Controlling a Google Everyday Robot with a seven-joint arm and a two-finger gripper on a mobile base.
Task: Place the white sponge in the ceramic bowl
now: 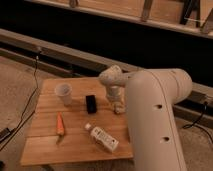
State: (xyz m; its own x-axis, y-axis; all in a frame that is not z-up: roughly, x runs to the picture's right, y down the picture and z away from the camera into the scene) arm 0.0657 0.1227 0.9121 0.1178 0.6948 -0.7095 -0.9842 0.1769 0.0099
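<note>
My gripper [117, 101] hangs low over the right side of the wooden table [47, 145], at the end of the big white arm [152, 115] that fills the right of the camera view. A small pale lump [119, 108] shows right under the gripper; it may be the white sponge, but I cannot tell. The maroon ceramic bowl is not visible. The arm covers the table's right edge, where the gripper points down.
A white cup [63, 93] stands at the back left. A small black block [91, 103] sits just left of the gripper. An orange carrot [60, 125] lies front left. A white labelled bottle [102, 139] lies near the front edge. Cables run across the floor on the left.
</note>
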